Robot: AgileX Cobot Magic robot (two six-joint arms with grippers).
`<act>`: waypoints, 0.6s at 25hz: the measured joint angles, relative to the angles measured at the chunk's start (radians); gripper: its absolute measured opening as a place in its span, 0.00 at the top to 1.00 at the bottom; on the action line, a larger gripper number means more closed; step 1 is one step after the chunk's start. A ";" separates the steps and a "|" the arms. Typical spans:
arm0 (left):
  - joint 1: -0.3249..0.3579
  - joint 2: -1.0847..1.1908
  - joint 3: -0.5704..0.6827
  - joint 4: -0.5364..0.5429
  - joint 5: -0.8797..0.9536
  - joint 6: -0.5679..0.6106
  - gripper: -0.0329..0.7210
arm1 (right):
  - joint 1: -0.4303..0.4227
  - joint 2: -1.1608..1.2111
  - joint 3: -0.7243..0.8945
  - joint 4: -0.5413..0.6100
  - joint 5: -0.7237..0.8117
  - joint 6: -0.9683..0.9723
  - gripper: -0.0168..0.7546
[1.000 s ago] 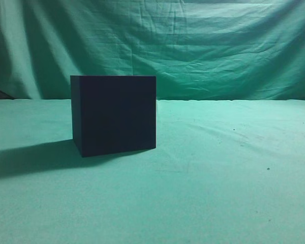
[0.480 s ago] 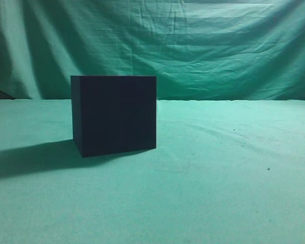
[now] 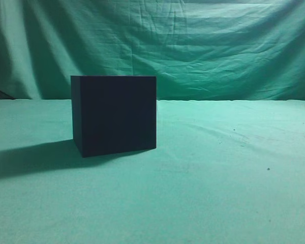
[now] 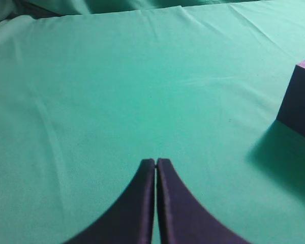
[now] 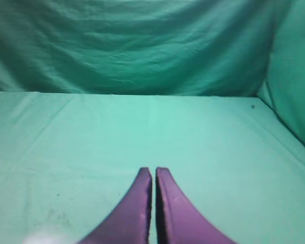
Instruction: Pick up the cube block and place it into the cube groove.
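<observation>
Cloth [image 3: 223, 168], green and a bit wrinkled, is covering the whole table, and green cloth is hanging behind it too. The cube groove [image 3: 114, 114], the big dark box, is sitting on the left part of the table in the exterior view. Its corner is also showing at the right edge of the left wrist view [image 4: 301, 96].

The left gripper [image 4: 156, 161] is hanging over bare cloth with its two fingers pressed together, holding nothing. The right gripper [image 5: 153, 170] is doing the same, fingers together and holding nothing.

The cube block is not showing in any view, so I cannot tell where it is. It may already be inside the box. If not, an arm needs to find the block first, then open its fingers wide before going down.
</observation>
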 joint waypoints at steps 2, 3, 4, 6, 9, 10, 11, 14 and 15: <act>0.000 0.000 0.000 0.000 0.000 0.000 0.96 | -0.031 -0.040 0.071 0.021 -0.018 0.000 0.98; 0.000 0.000 0.000 0.000 0.000 0.000 0.96 | -0.041 -0.046 0.094 0.028 -0.020 0.000 0.98; 0.000 0.000 0.000 0.000 0.000 0.000 0.96 | -0.047 -0.049 0.113 0.036 -0.020 0.000 0.98; 0.000 0.000 0.000 0.000 0.000 0.000 0.96 | -0.051 -0.050 0.122 0.041 -0.003 0.000 0.98; 0.000 0.000 0.000 0.000 0.000 0.000 0.96 | -0.054 -0.050 0.122 0.044 0.060 0.000 0.98; 0.000 0.000 0.000 0.000 0.000 0.000 0.96 | -0.056 -0.050 0.122 0.044 0.083 0.000 0.98; 0.000 0.000 0.000 0.000 0.000 0.000 0.96 | -0.056 -0.050 0.123 0.044 0.093 0.000 0.98; 0.000 0.000 0.000 0.000 0.000 0.000 0.96 | -0.056 -0.050 0.125 0.044 0.108 0.000 0.98; 0.000 0.000 0.000 0.000 0.000 0.000 0.96 | -0.056 -0.050 0.125 0.044 0.109 0.000 0.98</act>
